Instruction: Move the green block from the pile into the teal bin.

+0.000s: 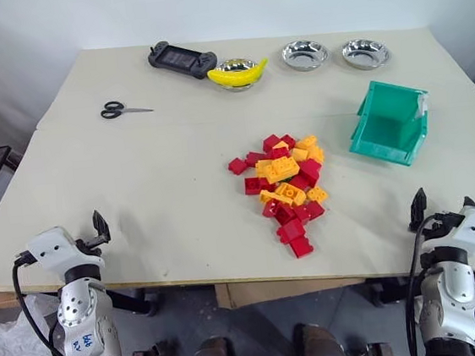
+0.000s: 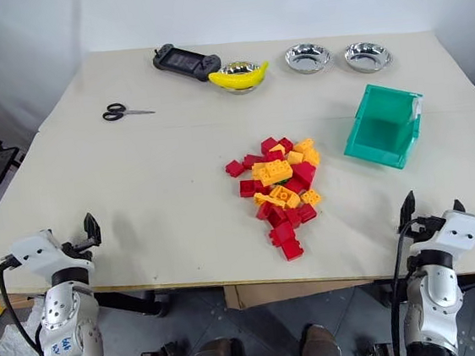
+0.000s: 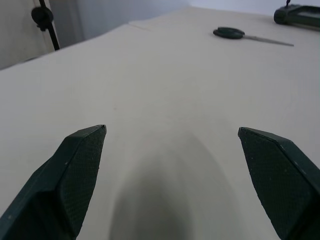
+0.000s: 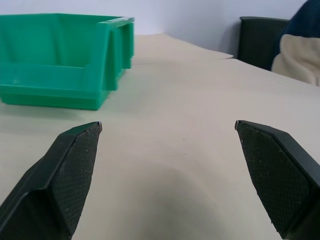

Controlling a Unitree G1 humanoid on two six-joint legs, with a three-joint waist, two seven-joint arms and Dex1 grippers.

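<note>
The pile (image 1: 287,191) of red and yellow-orange studded bricks lies right of the table's middle. Of the green block (image 1: 292,180) only a small dark sliver shows between the yellow bricks near the pile's centre. The teal bin (image 1: 385,147) stands to the right of the pile, its sloped open front turned toward the table's near edge; the right wrist view has the bin (image 4: 55,92) ahead and empty. My left gripper (image 1: 94,231) hovers open at the table's near left edge, far from the pile. My right gripper (image 1: 443,206) is open at the near right edge, in front of the bin.
Black scissors (image 1: 124,110) lie at the far left. Along the back edge sit a black game controller (image 1: 181,59), a banana (image 1: 238,75) resting on a steel bowl, and two more steel bowls (image 1: 304,54) (image 1: 365,52). A seam crosses the table behind the pile.
</note>
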